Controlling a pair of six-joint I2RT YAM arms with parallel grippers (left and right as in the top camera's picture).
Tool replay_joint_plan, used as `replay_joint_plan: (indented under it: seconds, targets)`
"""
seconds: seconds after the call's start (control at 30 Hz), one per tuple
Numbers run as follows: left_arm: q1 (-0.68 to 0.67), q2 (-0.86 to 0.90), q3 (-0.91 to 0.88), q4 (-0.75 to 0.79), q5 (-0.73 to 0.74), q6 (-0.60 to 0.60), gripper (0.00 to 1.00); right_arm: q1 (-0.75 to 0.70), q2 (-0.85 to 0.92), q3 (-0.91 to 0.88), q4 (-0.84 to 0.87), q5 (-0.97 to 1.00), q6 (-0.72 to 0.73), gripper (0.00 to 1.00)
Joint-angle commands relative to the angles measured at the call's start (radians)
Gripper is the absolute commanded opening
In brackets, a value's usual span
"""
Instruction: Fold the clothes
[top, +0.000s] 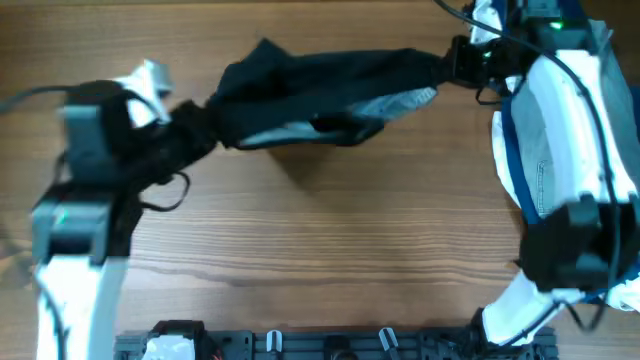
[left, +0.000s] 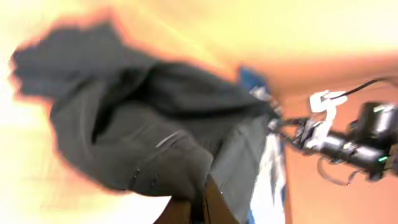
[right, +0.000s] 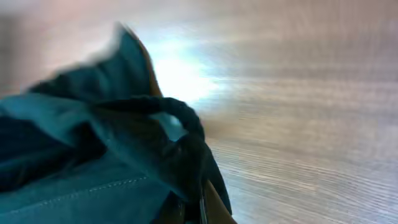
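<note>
The black shorts (top: 320, 85) hang stretched between my two grippers above the far part of the table, with pale grey lining showing underneath. My left gripper (top: 205, 125) is shut on their left end. My right gripper (top: 455, 62) is shut on their right end. In the left wrist view the shorts (left: 155, 124) bunch up right in front of my fingers (left: 202, 208), which pinch the fabric. In the right wrist view the shorts (right: 93, 155) look dark teal and my fingers (right: 199, 208) are clamped on a fold of them.
A pile of white, navy and light-blue denim garments (top: 560, 130) lies at the right edge of the wooden table (top: 330, 230), under my right arm. A black rail with fittings (top: 300, 345) runs along the front edge.
</note>
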Motion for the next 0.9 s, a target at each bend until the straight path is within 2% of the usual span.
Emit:
replay_joint_plan:
  seconds: [0.0,0.13,0.23,0.3,0.43,0.7,0.8,0.83,0.87]
  targets:
    - [0.047,-0.130,0.221,0.046,-0.179,0.072,0.04,-0.053,-0.251,0.084,0.018,0.124,-0.014,0.04]
    - [0.047,-0.148,0.263,0.117,-0.203,0.095,0.04,-0.053,-0.478,0.126,0.018,0.268,-0.011,0.04]
    - [0.047,-0.138,0.263,0.118,-0.407,0.129,0.04,-0.053,-0.543,0.126,0.000,0.420,-0.011,0.04]
    - [0.047,-0.114,0.263,0.148,-0.523,0.155,0.04,-0.053,-0.525,0.126,-0.031,0.422,-0.009,0.04]
    - [0.047,-0.109,0.263,0.145,-0.518,0.183,0.04,-0.053,-0.524,0.127,-0.094,0.389,-0.004,0.04]
    - [0.047,-0.349,0.277,0.146,-0.517,0.200,0.04,-0.053,-0.768,0.127,-0.156,0.413,-0.008,0.04]
    - [0.047,-0.392,0.277,0.113,-0.473,0.199,0.04,-0.053,-0.794,0.127,-0.192,0.375,-0.011,0.04]
    - [0.047,-0.386,0.277,0.103,-0.459,0.199,0.04,-0.053,-0.786,0.127,-0.200,0.359,-0.012,0.06]
    - [0.047,-0.360,0.277,0.092,-0.456,0.198,0.04,-0.053,-0.754,0.126,-0.208,0.332,-0.014,0.16]
